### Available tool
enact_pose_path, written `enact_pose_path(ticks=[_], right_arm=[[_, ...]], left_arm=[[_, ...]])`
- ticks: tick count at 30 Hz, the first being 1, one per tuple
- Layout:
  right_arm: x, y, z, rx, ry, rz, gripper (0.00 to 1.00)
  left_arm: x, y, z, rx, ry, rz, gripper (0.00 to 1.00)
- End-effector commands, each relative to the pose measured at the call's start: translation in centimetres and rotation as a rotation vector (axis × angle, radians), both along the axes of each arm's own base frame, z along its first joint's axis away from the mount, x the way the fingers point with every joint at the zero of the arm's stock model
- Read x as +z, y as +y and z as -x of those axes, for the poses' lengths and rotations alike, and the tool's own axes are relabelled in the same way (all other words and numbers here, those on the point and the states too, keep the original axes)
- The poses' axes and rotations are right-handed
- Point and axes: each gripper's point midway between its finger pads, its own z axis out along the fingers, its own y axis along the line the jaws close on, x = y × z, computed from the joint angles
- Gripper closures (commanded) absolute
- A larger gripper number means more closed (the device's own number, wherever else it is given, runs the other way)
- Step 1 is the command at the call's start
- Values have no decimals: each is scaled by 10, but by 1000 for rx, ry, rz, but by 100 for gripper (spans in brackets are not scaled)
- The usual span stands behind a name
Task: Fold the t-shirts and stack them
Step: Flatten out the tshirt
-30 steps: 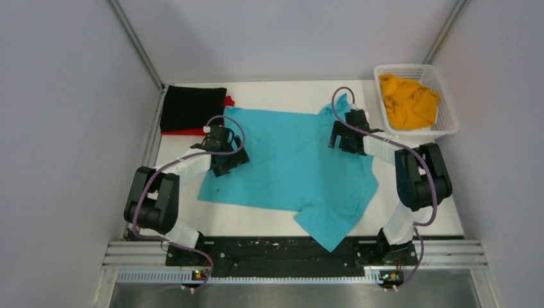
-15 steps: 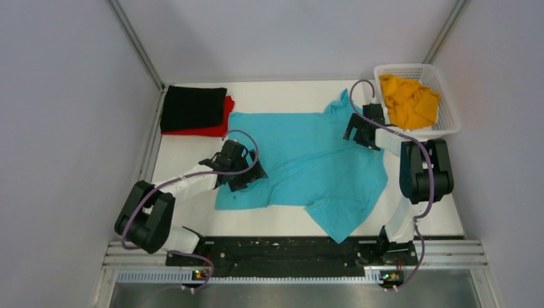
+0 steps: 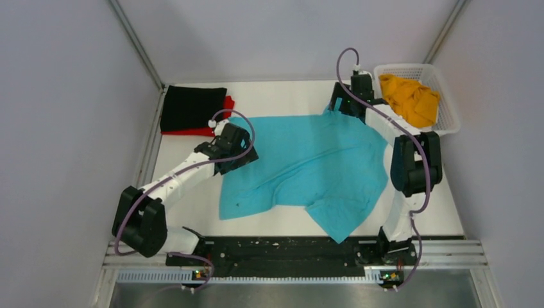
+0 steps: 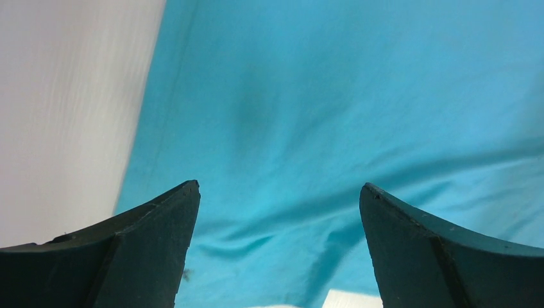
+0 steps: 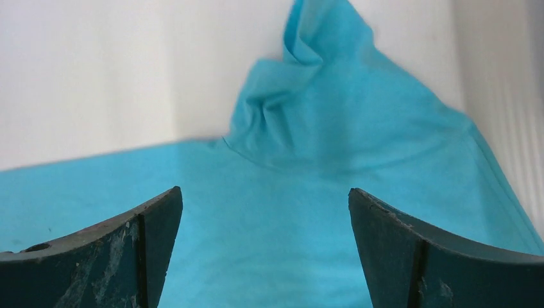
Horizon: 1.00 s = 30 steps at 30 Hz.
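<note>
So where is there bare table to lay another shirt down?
Bare table runs along the far edge, between the black shirt and the right hand. A thinner strip lies between the turquoise shirt and the near rail. The middle is crowded by that shirt, and the basket fills the far right corner.

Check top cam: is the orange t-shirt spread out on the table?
No, the orange t-shirt sits crumpled inside the white mesh basket.

The turquoise t-shirt (image 3: 314, 163) lies unfolded and wrinkled at mid-frame, one sleeve pointing toward the bottom. A folded black t-shirt (image 3: 191, 108) sits on a red t-shirt (image 3: 192, 132) at upper left. The orange-yellow t-shirt (image 3: 410, 99) is crumpled in the white basket (image 3: 405, 67) at upper right.
</note>
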Motion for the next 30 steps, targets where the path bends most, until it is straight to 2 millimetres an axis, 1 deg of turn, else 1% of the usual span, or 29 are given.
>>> enact_pose_path(ticks=[1, 2, 3, 6, 7, 9, 14, 15, 17, 19, 22, 23, 26, 27, 30], right_arm=[[-15, 17, -36, -12, -2, -49, 1], [-26, 20, -43, -12, 11, -59, 1], [-31, 24, -50, -14, 14, -72, 1], [-39, 37, -70, 4, 10, -107, 1], [-38, 42, -78, 11, -1, -118, 1], [-43, 48, -91, 16, -10, -129, 1], [-52, 58, -127, -9, -61, -172, 1], [-58, 60, -132, -13, -56, -171, 1], [-69, 57, -141, -38, -45, -152, 1], [-81, 52, -146, -56, -21, -125, 1], [-105, 49, -147, -59, 14, -109, 1], [-110, 48, -148, -64, 18, -110, 1], [-118, 37, -154, -99, 21, -115, 1], [-114, 33, -159, -105, 7, -125, 1], [-112, 30, -172, -96, -22, -155, 1]], left_arm=[[16, -13, -47, -21, -81, 2, 1], [15, -16, -54, -31, -84, 3, 1], [14, -18, -61, -33, -78, 2, 1], [10, -18, -82, -15, -80, -4, 1], [7, -19, -88, -13, -82, 6, 1], [-2, -18, -100, -9, -79, 41, 1], [-26, -3, -124, 30, -45, 98, 1], [-29, 2, -130, 41, -47, 107, 1], [-35, 8, -138, 53, -42, 114, 1], [-42, 14, -144, 62, -25, 120, 1], [-54, 21, -150, 76, 0, 120, 1], [-57, 22, -150, 80, 11, 121, 1], [-64, 25, -154, 91, 29, 121, 1], [-65, 26, -156, 92, 31, 119, 1], [-68, 27, -164, 92, 32, 110, 1]])
